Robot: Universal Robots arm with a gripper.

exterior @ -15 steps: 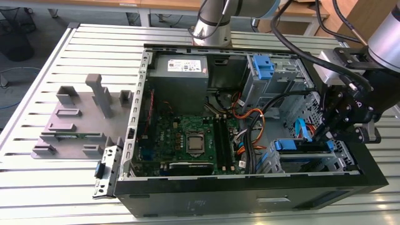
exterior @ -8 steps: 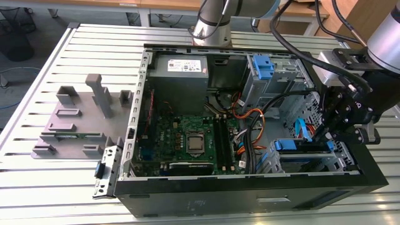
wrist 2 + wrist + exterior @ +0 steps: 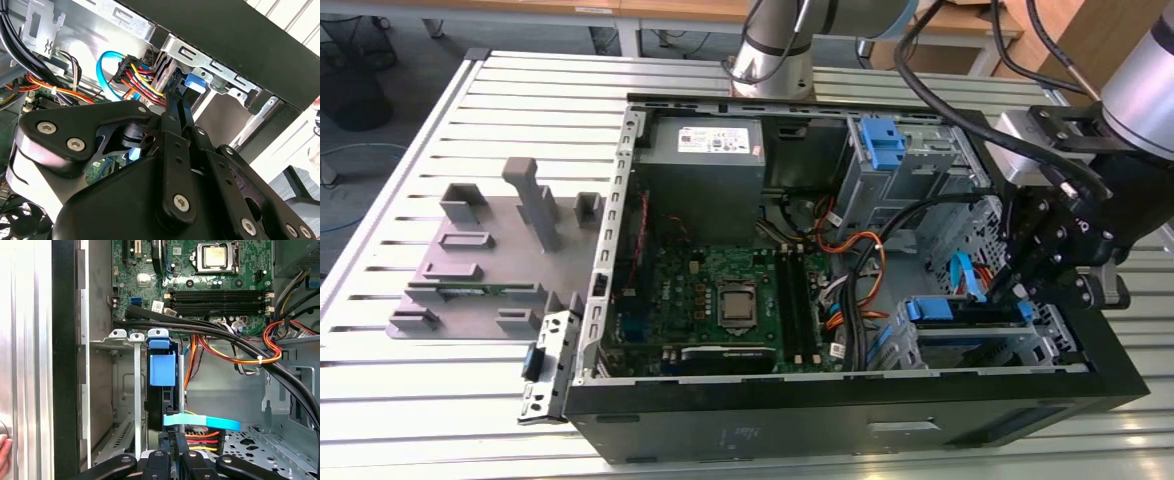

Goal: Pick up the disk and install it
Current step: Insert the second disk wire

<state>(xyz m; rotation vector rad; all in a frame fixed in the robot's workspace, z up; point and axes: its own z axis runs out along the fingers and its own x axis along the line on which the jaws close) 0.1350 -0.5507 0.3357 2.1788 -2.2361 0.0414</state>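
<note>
First wrist view shows me the disk point(image 3: 162, 371), blue bracket up, standing on edge in the drive cage point(image 3: 118, 333) directly ahead of my gripper point(image 3: 172, 457). The jaws do not clench it. A blue cable point(image 3: 202, 421) crosses between them.

Arm point(image 3: 781, 40) enters from top of exterior view, wrist bent down at right edge; gripper point(image 3: 1034, 270) points downward, lower right.
</note>
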